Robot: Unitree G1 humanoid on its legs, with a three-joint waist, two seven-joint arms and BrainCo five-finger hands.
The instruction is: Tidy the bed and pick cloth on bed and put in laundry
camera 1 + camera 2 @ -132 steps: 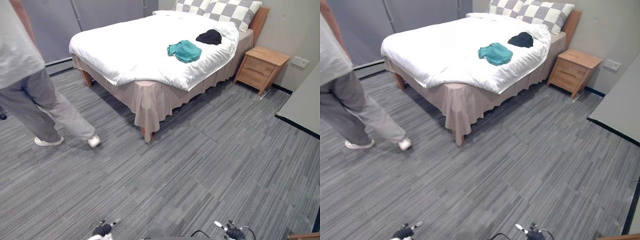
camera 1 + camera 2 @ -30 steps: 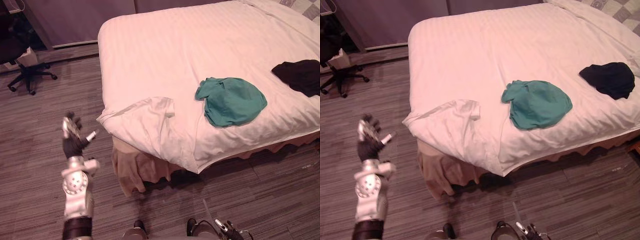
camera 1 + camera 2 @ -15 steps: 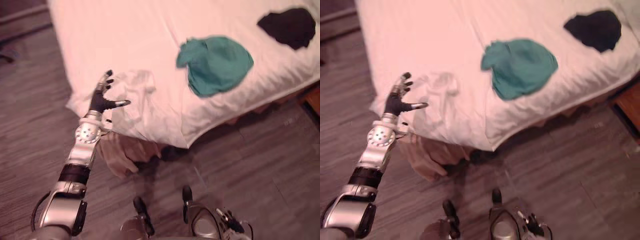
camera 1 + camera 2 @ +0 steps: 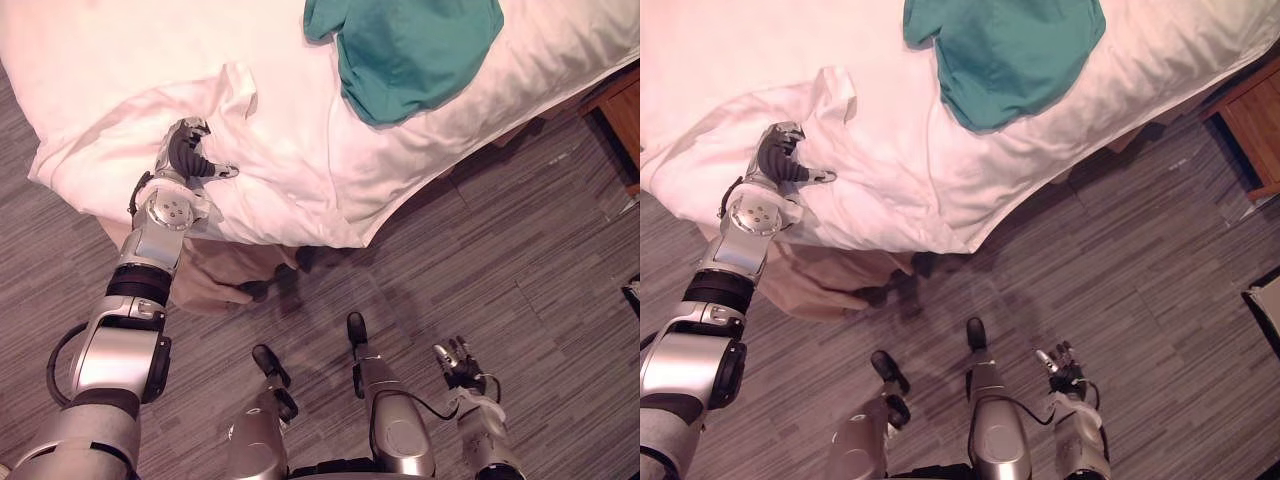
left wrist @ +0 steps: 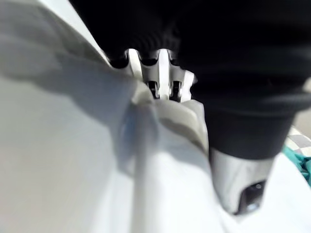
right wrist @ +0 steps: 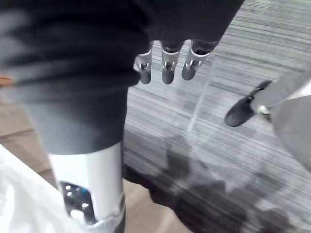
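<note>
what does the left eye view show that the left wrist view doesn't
Left eye view adds: the grey striped carpet, the beige bed skirt, the wooden nightstand, and the right hand hanging open near the floor. Left wrist view adds: up close, fingers of the left hand curled into a raised fold of the white duvet. Shared: that hand, the duvet and the crumpled teal cloth.

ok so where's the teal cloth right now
In the left eye view the teal cloth lies at the top, right of centre, on the white duvet near its front edge, to the right of the left hand.
</note>
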